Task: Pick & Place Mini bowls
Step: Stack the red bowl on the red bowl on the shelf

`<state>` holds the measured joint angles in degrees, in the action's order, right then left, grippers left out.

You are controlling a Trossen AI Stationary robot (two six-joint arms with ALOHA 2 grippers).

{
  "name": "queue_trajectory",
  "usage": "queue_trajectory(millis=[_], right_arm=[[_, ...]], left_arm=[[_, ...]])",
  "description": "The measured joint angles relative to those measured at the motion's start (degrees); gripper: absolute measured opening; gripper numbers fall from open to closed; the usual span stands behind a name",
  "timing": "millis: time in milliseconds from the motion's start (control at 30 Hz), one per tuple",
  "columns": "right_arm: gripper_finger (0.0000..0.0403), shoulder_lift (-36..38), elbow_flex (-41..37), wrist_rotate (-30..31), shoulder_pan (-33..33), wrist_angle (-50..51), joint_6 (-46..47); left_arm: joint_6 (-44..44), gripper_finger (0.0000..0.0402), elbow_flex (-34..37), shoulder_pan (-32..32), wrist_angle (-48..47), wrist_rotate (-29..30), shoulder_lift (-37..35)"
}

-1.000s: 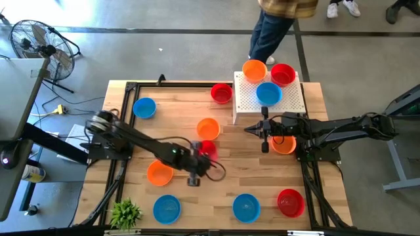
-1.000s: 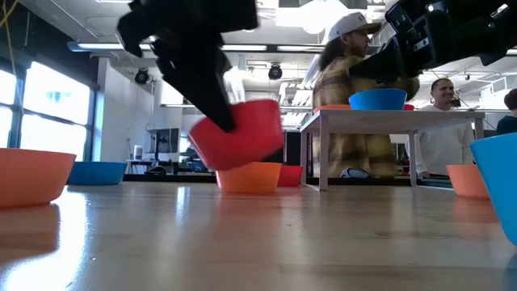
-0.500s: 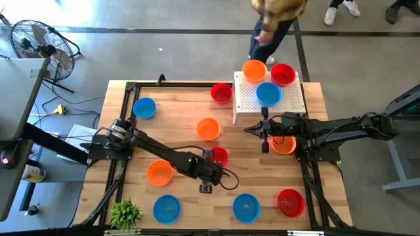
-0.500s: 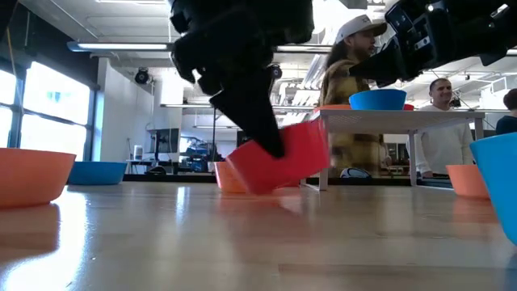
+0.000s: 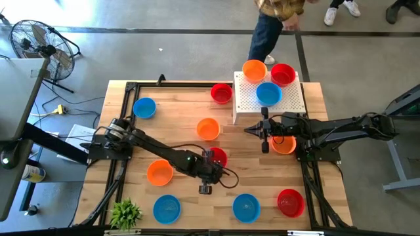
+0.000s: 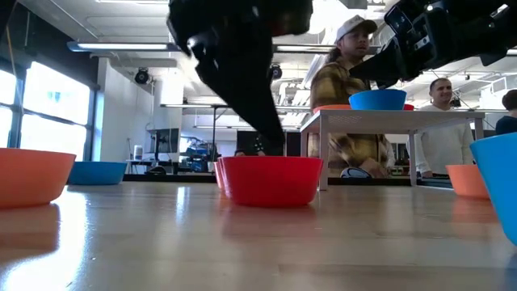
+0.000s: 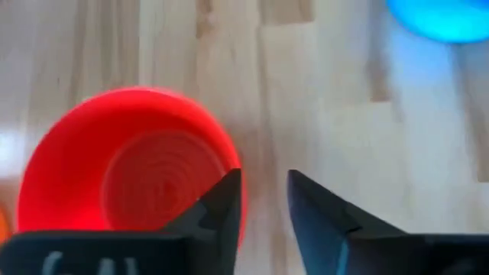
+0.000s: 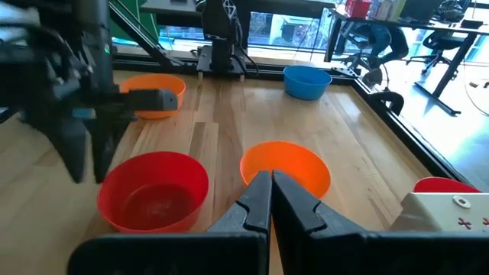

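In the low view a red bowl (image 6: 271, 179) sits flat on the table (image 6: 258, 242) at frame centre, nearest of the middle objects, with the left arm's dark bulk hanging just above its rim. At the far left edge stands an orange bowl (image 6: 32, 176), a blue bowl (image 6: 97, 172) behind it; at the far right edge a blue rim cuts into the frame.

From above, the same red bowl (image 5: 217, 157) lies at the centre of the table, with the left gripper (image 5: 209, 159) at its lower rim. In the left wrist view its fingers (image 7: 221, 206) stand a little apart, one over the bowl's edge, the other over bare wood; they are loosened, not clamped on the bowl.

Lower in the high view: an orange bowl (image 5: 159, 172) left of centre, two blue bowls (image 5: 167, 208) (image 5: 246, 207) along the bottom, and a red one (image 5: 290, 202) at lower right. A small plant (image 5: 126, 213) sits at the bottom left corner.

Higher up, another orange bowl (image 5: 208, 128) sits above the centre, a blue one (image 5: 144, 107) at upper left, a red one (image 5: 222, 92) at upper middle. The right gripper (image 5: 264, 131) waits right of centre, fingers pressed together and empty, beside an orange bowl (image 5: 283, 143).

Farthest, the white box (image 5: 252, 101) at upper right carries an orange, a red and a blue bowl. A person (image 5: 275, 26) stands beyond the table's top edge.
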<state>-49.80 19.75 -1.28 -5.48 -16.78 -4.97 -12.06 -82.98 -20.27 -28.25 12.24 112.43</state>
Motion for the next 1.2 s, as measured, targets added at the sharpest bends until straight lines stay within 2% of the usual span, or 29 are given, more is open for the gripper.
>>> queue_trajectory(millis=[100, 167, 267, 333, 467, 667, 833, 933, 1100, 1200], right_arm=[[0.0000, 0.00, 0.00, 0.01, 0.02, 0.00, 0.04], [0.0000, 0.00, 0.00, 0.83, 0.02, -0.08, 1.09], [0.0000, 0.00, 0.00, 4.10, 0.02, -0.08, 4.46], [0.0000, 0.00, 0.00, 5.40, 0.02, -0.01, 6.15], [0.0001, 0.00, 0.00, 8.06, 0.02, -0.07, 8.42], [0.0001, -0.03, 0.01, 13.04, 0.76, -0.17, 14.37], [0.0001, -0.47, 2.74, 19.64, 4.73, 3.39, 19.93], [0.0001, -1.45, 6.36, 23.39, 8.05, 9.02, 24.13], [0.0001, -5.82, 14.13, 29.62, 13.91, 21.46, 31.44], [0.0001, -10.16, 19.23, 30.64, 16.84, 27.47, 35.95]], left_arm=[[2.02, 0.0129, 0.11, -0.69, -0.81, 0.15, -1.59], [4.64, 0.0130, 0.28, -1.77, -0.52, 2.55, -3.28], [5.59, 0.0114, 2.14, -2.97, 0.65, 6.00, -6.34], [4.97, 0.0097, 5.38, -3.26, 4.01, 6.17, -8.73], [3.72, 0.0057, 15.65, -3.34, 16.18, 6.21, -13.72], [2.83, 0.0007, 33.49, -3.36, 41.55, 5.24, -22.48], [4.25, 0.0005, 46.45, -1.91, 57.68, 6.80, -29.92], [4.82, 0.0004, 53.27, 0.01, 65.37, 7.89, -33.55], [6.59, 0.0001, 63.15, 3.88, 80.23, 7.88, -36.43], [7.39, 0.0001, 68.06, 5.87, 89.12, 7.82, -36.58]])
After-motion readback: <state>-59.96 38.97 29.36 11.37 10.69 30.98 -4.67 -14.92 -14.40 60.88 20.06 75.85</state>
